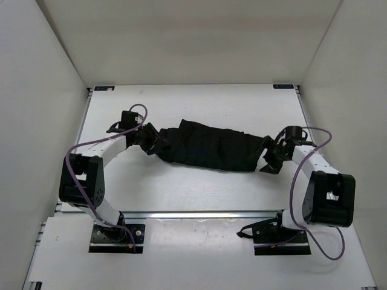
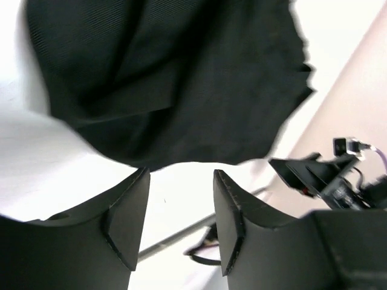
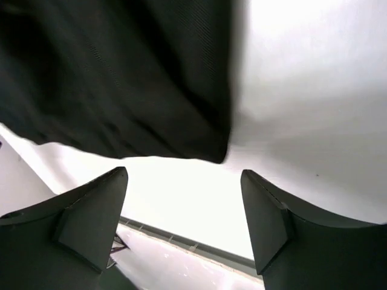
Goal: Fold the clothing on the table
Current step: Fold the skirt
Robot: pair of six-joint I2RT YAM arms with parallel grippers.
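Note:
The clothing (image 1: 208, 145) is a black soft garment lying in a long bunched band across the middle of the white table (image 1: 193, 103). My left gripper (image 1: 151, 140) is at its left end and my right gripper (image 1: 270, 156) at its right end. In the left wrist view the fabric (image 2: 169, 78) lies just beyond the open left gripper (image 2: 180, 208), with bare table between the fingers. Seen from the right wrist, the clothing (image 3: 115, 78) ends just ahead of the open right gripper (image 3: 184, 217), which holds nothing.
White walls (image 1: 36, 121) stand on the left, right and back. A metal rail (image 1: 199, 213) runs along the table's near edge, behind the arm bases. Purple cables (image 1: 91, 145) loop off both arms. The right arm (image 2: 338, 175) shows in the left wrist view.

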